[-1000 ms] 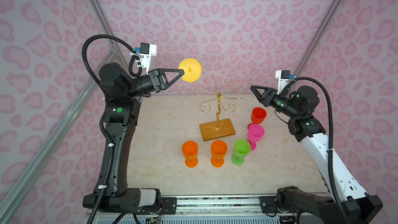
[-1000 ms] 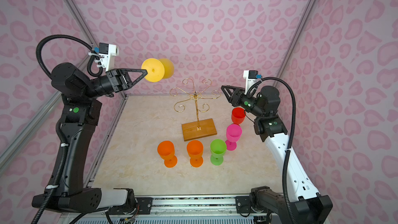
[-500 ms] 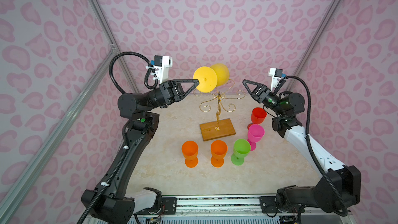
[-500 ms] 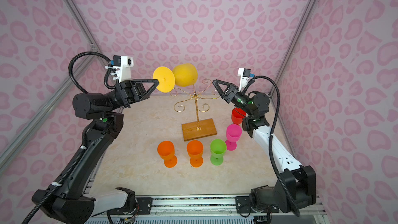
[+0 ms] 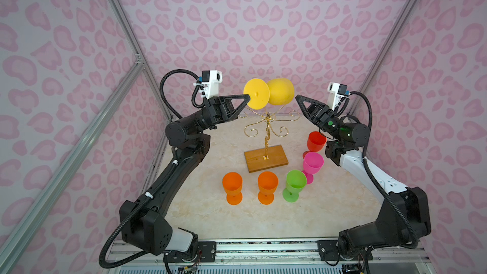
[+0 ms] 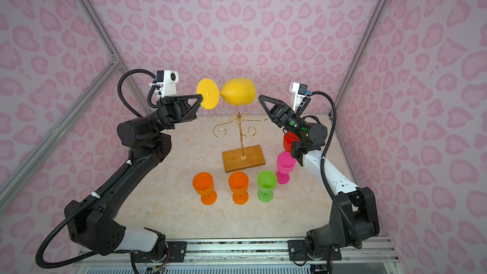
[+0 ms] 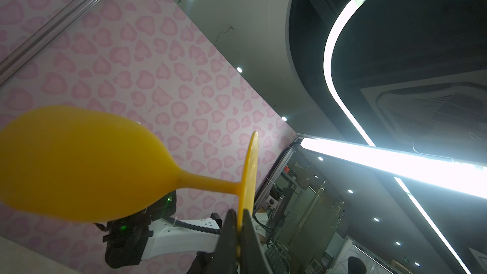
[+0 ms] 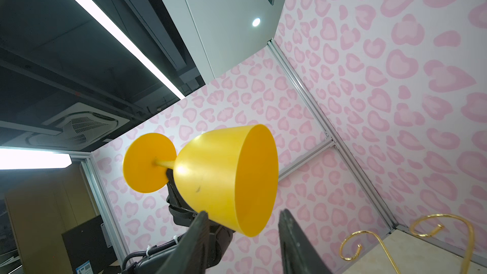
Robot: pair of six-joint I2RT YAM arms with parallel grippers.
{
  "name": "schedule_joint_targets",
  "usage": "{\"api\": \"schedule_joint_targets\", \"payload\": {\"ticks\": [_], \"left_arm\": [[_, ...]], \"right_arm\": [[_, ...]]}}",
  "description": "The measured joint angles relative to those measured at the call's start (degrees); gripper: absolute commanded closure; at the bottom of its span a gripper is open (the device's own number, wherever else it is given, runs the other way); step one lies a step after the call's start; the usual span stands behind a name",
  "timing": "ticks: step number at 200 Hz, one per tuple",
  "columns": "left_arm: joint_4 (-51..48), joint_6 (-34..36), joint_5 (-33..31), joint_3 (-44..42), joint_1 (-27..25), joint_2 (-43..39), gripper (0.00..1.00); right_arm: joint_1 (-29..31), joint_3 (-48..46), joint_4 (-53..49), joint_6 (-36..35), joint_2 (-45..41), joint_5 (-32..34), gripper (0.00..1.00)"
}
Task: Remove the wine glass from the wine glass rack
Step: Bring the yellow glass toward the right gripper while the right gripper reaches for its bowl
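1. The rack [image 5: 267, 138] stands mid-bench [image 5: 210, 222] on its wood base. Bare bench runs wide on the rack's left-arm side and toward the near rail, and the patterned back wall sits close behind it.
2. On the rack's near side two orange glasses [image 5: 232, 187] [image 5: 267, 186] and a green glass [image 5: 294, 184] stand upright in a row. A pink glass [image 5: 312, 163] and a red glass [image 5: 316, 141] stand on its right-arm side, crowding the room under the right arm.
3. The yellow glass [image 5: 279, 93] is off the rack. It lies sideways in the air above the curled arms, foot toward the left arm and mouth toward the right arm.
4. In both top views the yellow bowl covers part of the rack's rear curls. The right arm hides an edge of the red glass's bowl, and more of it in a top view [image 6: 290, 141]. The left wrist view cuts off the yellow bowl's mouth. The right wrist view shows only two rack curls at its corner.
5. The left arm climbs from the near rail, bends at the elbow and reaches almost level toward the rack's top. The left fingers [image 5: 243, 99] are pinched tight on the rim of the yellow foot.
6. The right arm mirrors it from the rack's other side, wrist raised. The right fingers [image 5: 299, 98] stand partly apart, gripping nothing, tips just beside the bowl's mouth. I cannot tell whether they touch it.
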Motion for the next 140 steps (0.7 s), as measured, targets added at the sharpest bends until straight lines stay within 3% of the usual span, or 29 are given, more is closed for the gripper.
{"api": "schedule_joint_targets", "payload": {"ticks": [89,140], "left_arm": [[9.0,-7.3,-1.8,0.6,-2.6,4.9,0.98],[12.1,-10.4,-3.8,0.6,-3.6,7.8,0.98]], "right_arm": [[0.1,-0.1,3.3,1.7,0.3,-0.4,0.57],[0.7,0.0,5.0,1.9,0.2,-0.7,0.62]]}}
